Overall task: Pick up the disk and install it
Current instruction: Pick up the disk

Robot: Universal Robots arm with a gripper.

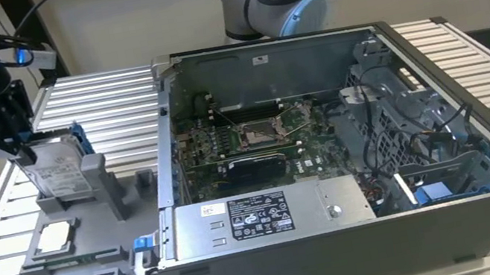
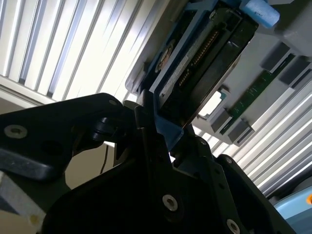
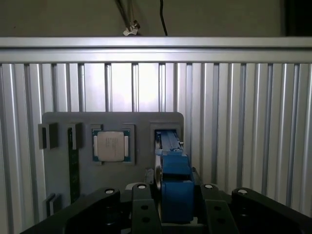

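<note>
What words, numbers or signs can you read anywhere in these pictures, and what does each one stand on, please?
Nothing is legible; all print is too small or blurred.
On the disk, a white label: unreadable.
On the grey box, a black label: unreadable.
Beside it, a small white sticker: unreadable.
On the back wall of the computer case, a white sticker: unreadable.
On the chip: faint marks, unreadable.
</note>
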